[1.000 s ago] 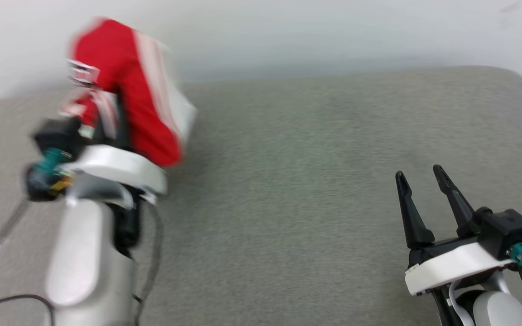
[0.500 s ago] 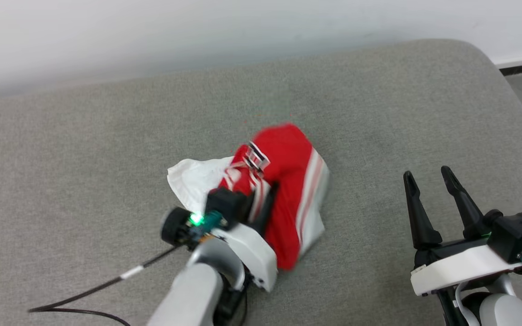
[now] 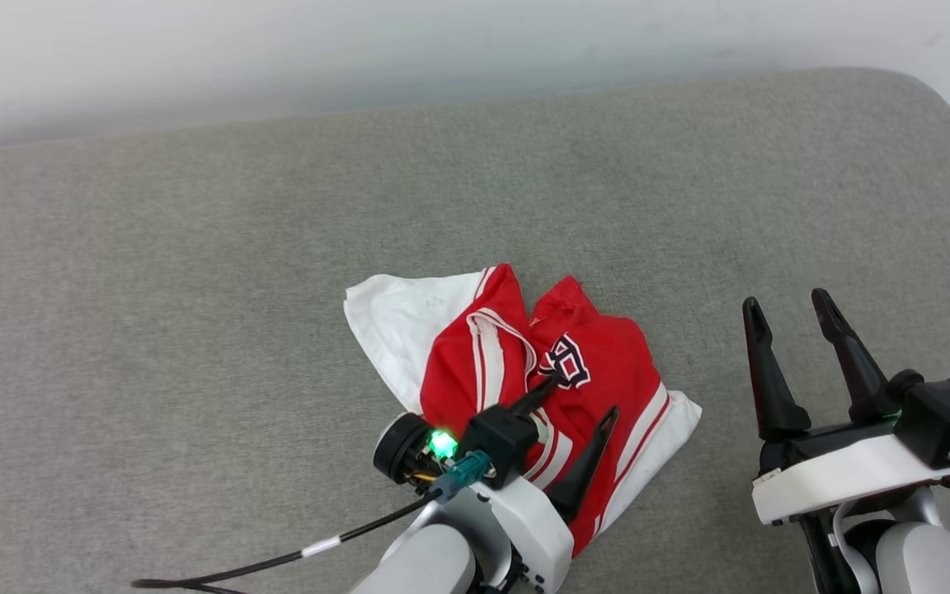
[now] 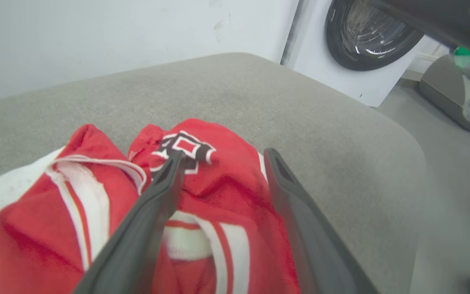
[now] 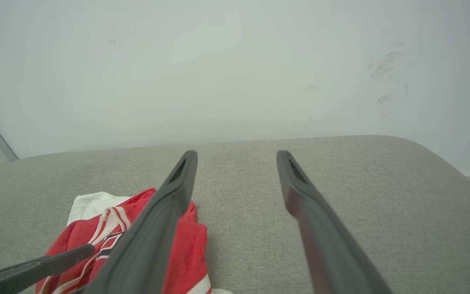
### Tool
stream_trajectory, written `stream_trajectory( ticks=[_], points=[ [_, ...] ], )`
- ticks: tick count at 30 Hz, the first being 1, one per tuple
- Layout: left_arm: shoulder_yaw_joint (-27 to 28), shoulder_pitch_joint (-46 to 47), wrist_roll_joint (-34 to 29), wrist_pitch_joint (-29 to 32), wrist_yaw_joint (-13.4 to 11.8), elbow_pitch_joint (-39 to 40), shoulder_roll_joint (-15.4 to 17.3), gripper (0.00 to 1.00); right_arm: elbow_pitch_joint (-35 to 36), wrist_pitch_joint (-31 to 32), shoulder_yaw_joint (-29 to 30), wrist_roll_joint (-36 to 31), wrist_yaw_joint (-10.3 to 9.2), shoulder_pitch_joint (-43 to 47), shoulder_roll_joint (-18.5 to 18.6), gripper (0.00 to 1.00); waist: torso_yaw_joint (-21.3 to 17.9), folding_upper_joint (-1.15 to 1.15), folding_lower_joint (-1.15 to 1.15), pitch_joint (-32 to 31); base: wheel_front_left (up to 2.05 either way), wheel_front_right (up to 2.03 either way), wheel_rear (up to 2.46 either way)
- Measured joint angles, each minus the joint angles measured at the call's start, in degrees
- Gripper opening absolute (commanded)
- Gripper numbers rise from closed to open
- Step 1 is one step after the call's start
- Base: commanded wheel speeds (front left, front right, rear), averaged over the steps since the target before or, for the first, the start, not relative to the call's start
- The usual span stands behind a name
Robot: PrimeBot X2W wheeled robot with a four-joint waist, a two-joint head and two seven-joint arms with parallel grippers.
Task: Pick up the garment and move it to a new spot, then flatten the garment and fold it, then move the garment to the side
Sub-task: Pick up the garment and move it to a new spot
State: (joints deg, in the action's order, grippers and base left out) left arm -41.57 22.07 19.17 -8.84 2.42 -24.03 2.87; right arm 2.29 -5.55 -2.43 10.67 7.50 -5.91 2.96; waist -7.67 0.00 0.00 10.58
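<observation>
Hovering the left gripper [image 3: 584,394] low over the red jersey [image 3: 607,351], holding both long fingers well apart and clamping nothing. Pointing it toward 1 o'clock in the head view, laying one fingertip [image 3: 541,392] by the dark chest lettering [image 3: 567,360]; perhaps touching the cloth there, hard judging from the blurred left wrist view. Lying crumpled on the grey sofa cushion [image 3: 195,289], at about 6 o'clock from its middle: bunching the red body in folds, spreading one white sleeve [image 3: 397,322] toward 10 o'clock, poking another white patch [image 3: 673,417] out at 4 o'clock, running striped trim [image 3: 487,355] across the heap. Hanging the right gripper [image 3: 786,299] at 3 o'clock of the jersey, well apart from it, fingers spread and empty, aiming at 12 o'clock. Glowing green at a small light [image 3: 442,444] on the left wrist, trailing a black cable [image 3: 277,561] toward 8 o'clock. Backing the cushion at 12 o'clock with a white wall [image 3: 442,49]. Showing, at 1 o'clock in the left wrist view, a white front-loading washing machine [image 4: 353,41].
</observation>
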Motion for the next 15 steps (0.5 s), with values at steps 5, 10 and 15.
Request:
stream_trajectory(
  ticks=[5,10,15],
  points=[
    [1.3,0.7,2.8,-4.8,-2.8,3.2,0.0,1.0,0.0,0.6,0.9,-0.6,0.0,0.5,0.0,1.0,1.8,0.0,0.0,-2.1,0.0,0.0,0.0],
    [7.1,0.4,3.5,-6.0,-6.9,5.6,1.0,1.0,0.3,1.6,1.9,-0.8,0.0,1.9,0.0,1.0,3.9,0.0,0.0,-4.0,0.0,0.0,0.0],
    [14.7,-2.6,4.5,-6.1,-10.8,8.0,5.2,1.0,0.7,2.3,2.5,-1.2,0.0,3.4,0.0,1.0,5.5,0.0,0.0,-5.9,0.0,0.0,0.0]
  ],
)
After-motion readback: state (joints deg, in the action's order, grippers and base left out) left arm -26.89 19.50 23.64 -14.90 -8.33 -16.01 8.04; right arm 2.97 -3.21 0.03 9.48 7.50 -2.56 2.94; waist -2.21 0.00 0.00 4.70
